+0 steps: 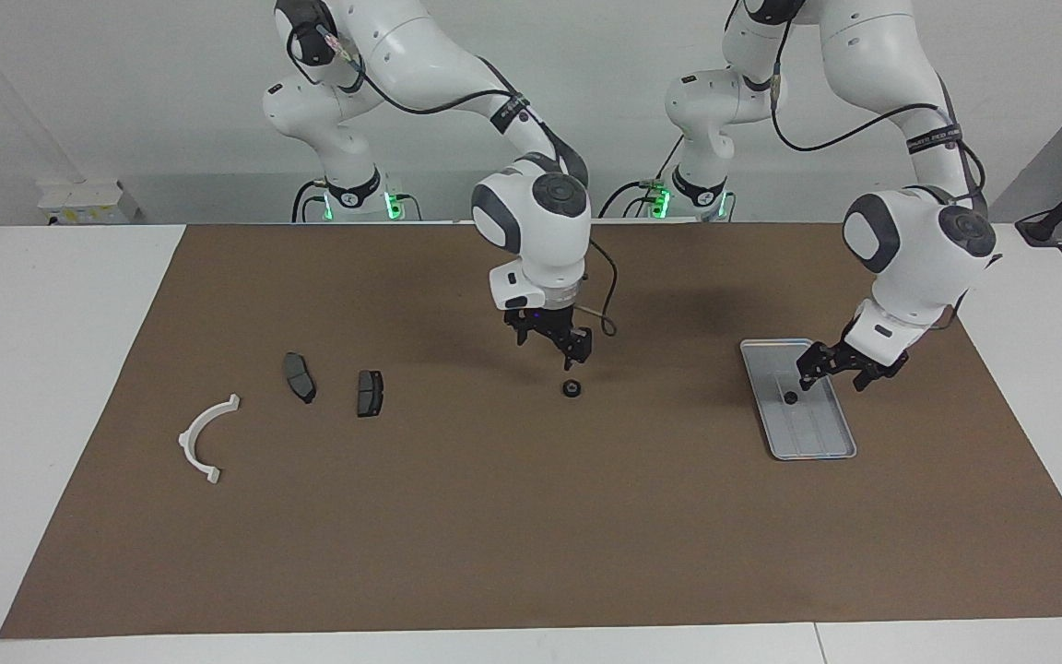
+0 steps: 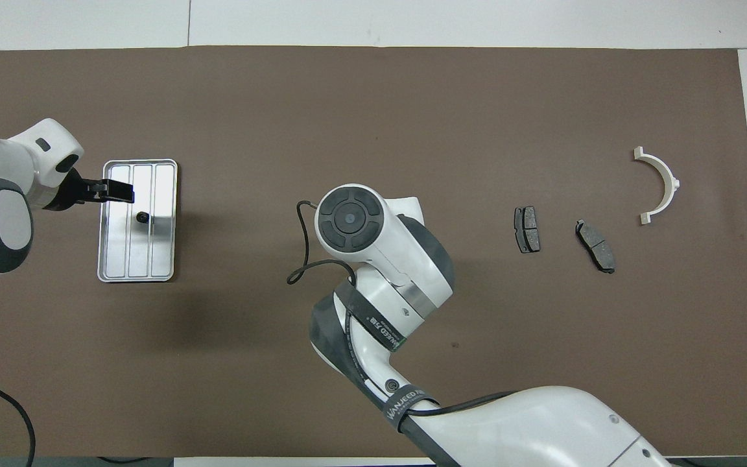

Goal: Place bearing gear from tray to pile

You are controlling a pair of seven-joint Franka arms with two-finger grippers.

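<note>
Small gear (image 1: 572, 388) on mat looks hard, light, prob. slippery: grip across rim; right gripper (image 1: 557, 343) above, jaws wide, left gripper (image 1: 833, 368) over tray (image 1: 808, 441), wide too.

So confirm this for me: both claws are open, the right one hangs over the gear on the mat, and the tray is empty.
Not quite: the tray is not empty. The facing view shows a small dark gear lying in it, under the left claw. The rest holds: both claws are open, and the right claw hangs over the gear on the mat.
</note>
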